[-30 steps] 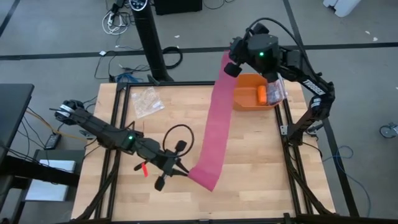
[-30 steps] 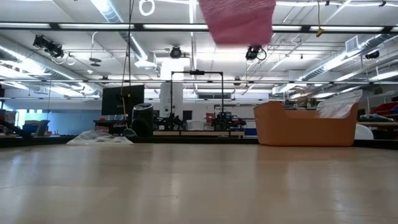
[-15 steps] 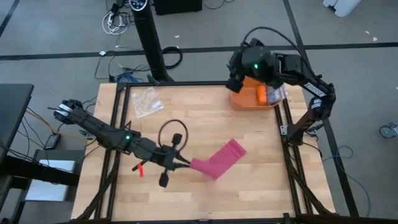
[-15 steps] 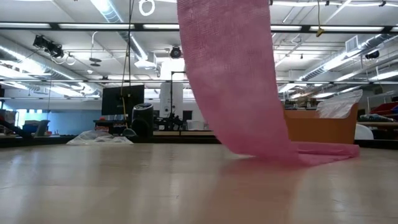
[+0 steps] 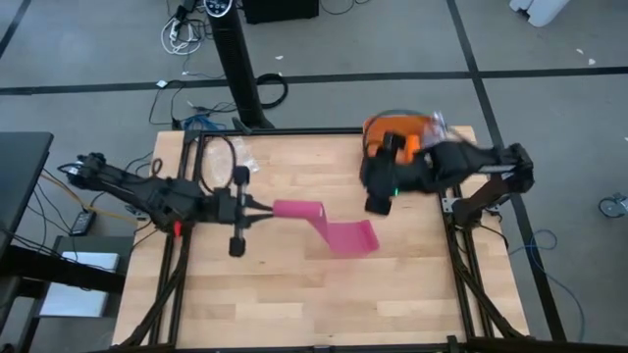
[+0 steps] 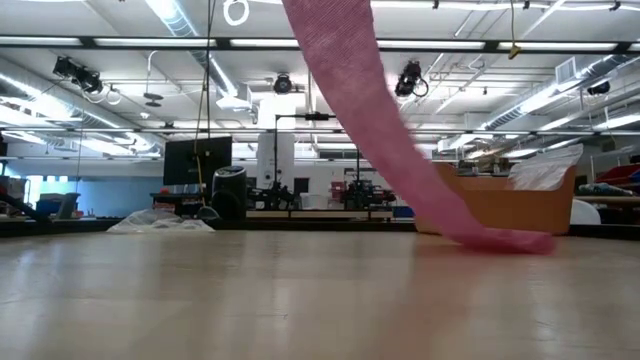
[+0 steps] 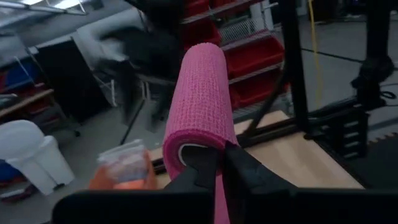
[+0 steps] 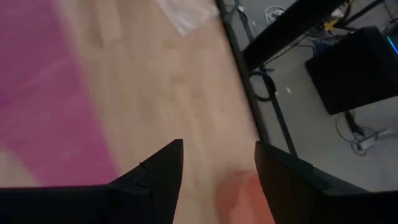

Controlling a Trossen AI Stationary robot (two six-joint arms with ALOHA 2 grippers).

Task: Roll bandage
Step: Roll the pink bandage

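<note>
Dropped bandage (image 5: pixel 329 224) now slack, left gripper (image 5: pixel 257 207) pinching it, right gripper (image 5: pixel 376 203) empty

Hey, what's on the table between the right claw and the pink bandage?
Nothing: in the high view, only bare wood separates the open right claw from the bandage, which the left claw grips.

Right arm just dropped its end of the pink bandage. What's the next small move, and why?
Probably bring the right gripper down to the bandage end lying slack on the table and hold it there. The left gripper is shut on the other end, raised off the table, while the right gripper is open and empty. Rolling likely needs tension on the strip first.
</note>
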